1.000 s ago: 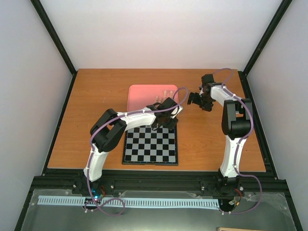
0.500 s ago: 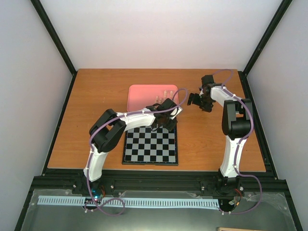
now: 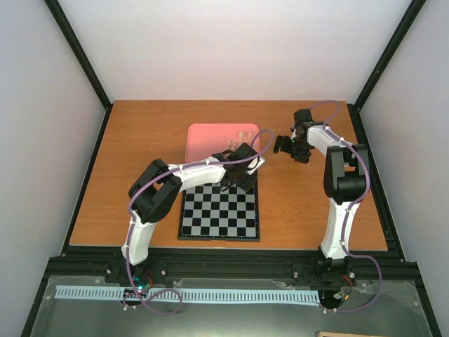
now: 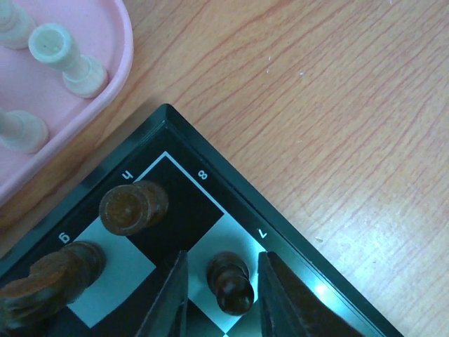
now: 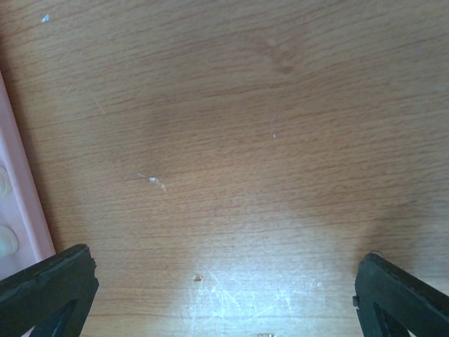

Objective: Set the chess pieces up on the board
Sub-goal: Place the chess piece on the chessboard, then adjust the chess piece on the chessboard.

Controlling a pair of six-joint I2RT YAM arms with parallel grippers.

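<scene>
The board (image 3: 219,210) lies at the table's centre, and its corner (image 4: 231,203) fills the left wrist view. Near that corner, dark chess pieces stand: a rook (image 4: 132,208) on the corner square, a knight (image 4: 49,277) beside it and a pawn (image 4: 231,281) on the light square in front of the rook. My left gripper (image 4: 223,263) straddles the pawn, open, with a gap on each side. Pale pieces (image 4: 66,60) lie in the pink tray (image 4: 123,49). My right gripper (image 5: 224,256) hovers open over bare wood, to the right of the tray (image 3: 210,137).
The pink tray's edge (image 5: 24,203) shows at the left of the right wrist view. The left arm (image 3: 189,172) reaches across the board's far edge. Black rails frame the wooden table (image 3: 140,154).
My left gripper's jaws have spread apart and let go of the dark pawn, which now stands on its square. The right arm has not moved.
</scene>
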